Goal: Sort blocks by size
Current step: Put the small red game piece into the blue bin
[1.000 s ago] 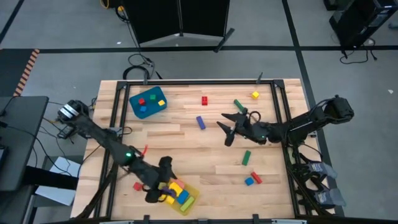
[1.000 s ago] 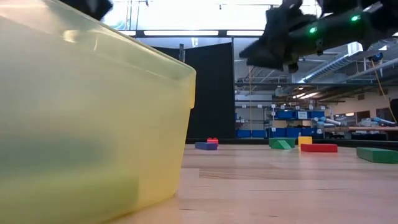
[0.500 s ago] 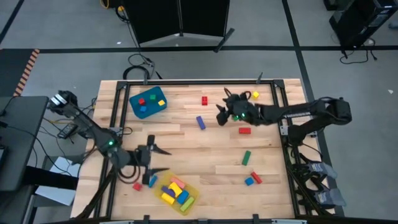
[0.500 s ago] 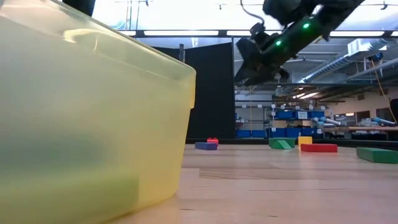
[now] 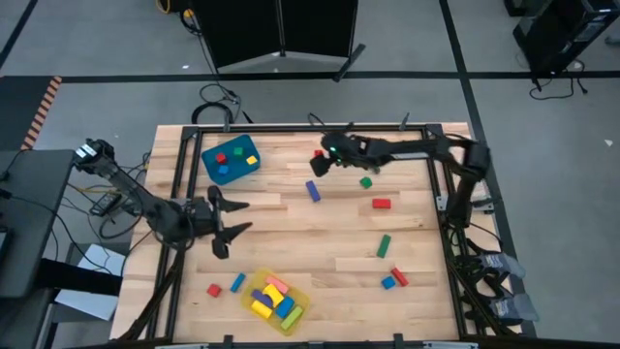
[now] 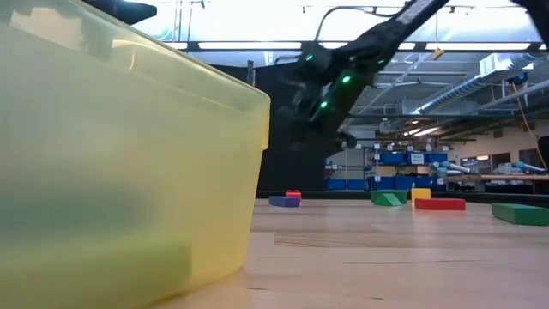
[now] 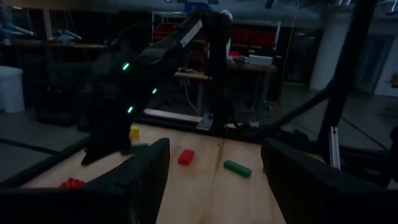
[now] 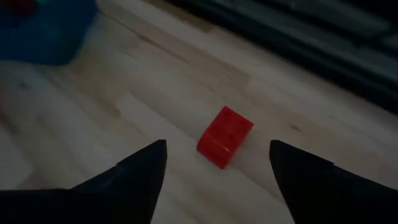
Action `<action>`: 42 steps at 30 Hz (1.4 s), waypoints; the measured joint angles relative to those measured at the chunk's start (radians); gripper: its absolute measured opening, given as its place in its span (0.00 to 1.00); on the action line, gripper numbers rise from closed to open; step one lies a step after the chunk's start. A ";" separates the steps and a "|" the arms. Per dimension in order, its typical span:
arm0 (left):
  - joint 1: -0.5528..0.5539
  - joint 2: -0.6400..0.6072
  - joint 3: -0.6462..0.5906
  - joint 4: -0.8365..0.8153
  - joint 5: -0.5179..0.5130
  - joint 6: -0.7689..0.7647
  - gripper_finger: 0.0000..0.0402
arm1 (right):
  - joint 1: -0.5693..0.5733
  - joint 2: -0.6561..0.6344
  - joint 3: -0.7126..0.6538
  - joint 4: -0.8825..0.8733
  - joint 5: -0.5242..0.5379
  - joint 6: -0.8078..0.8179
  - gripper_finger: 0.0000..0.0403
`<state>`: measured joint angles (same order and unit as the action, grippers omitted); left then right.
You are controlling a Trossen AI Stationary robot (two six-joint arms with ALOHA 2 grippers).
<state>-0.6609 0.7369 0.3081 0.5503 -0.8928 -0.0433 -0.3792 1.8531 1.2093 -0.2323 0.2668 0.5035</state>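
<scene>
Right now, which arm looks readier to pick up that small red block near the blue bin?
Right. Its open end effector faces the red block; the left end effector hangs far off, mid-table.

blue bin [image 5: 231,160] far left corner; yellow tray [image 5: 299,308] near edge

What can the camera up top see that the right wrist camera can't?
Only the high view shows the whole table: the yellow tray of blocks, the left gripper open, and loose blocks like the green bar. Only the right wrist view shows the right gripper open, with the studs on the red block ahead. Both show that block and the blue bin.
</scene>
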 joint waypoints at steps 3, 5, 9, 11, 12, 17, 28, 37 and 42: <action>0.000 -0.020 -0.003 -0.003 0.000 0.014 0.65 | -0.013 0.086 0.109 -0.090 0.000 0.038 0.80; 0.000 -0.025 -0.004 -0.018 0.000 0.014 0.65 | -0.023 0.137 0.175 -0.144 0.000 0.053 0.83; 0.000 -0.026 -0.004 -0.043 0.000 0.014 0.65 | -0.038 0.226 0.285 -0.216 0.000 0.057 0.83; 0.000 -0.026 -0.004 -0.049 0.000 0.012 0.65 | -0.041 0.265 0.333 -0.263 0.000 0.072 0.83; 0.000 -0.026 -0.004 -0.049 0.000 0.012 0.65 | -0.044 0.282 0.354 -0.291 0.000 0.078 0.82; 0.000 -0.026 -0.004 -0.050 0.001 0.011 0.65 | -0.045 0.342 0.410 -0.356 0.009 0.090 0.81; 0.000 -0.025 -0.004 -0.061 0.004 0.010 0.65 | -0.046 0.362 0.411 -0.375 -0.005 0.115 0.72; 0.000 -0.025 -0.004 -0.063 0.004 0.006 0.65 | -0.041 0.361 0.411 -0.364 -0.048 0.098 0.38; 0.000 -0.025 -0.004 -0.063 0.004 0.006 0.65 | -0.041 0.360 0.411 -0.360 -0.069 0.077 0.37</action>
<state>-0.6609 0.7120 0.3042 0.4873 -0.8890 -0.0376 -0.4198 2.2130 1.6203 -0.5919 0.1974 0.5803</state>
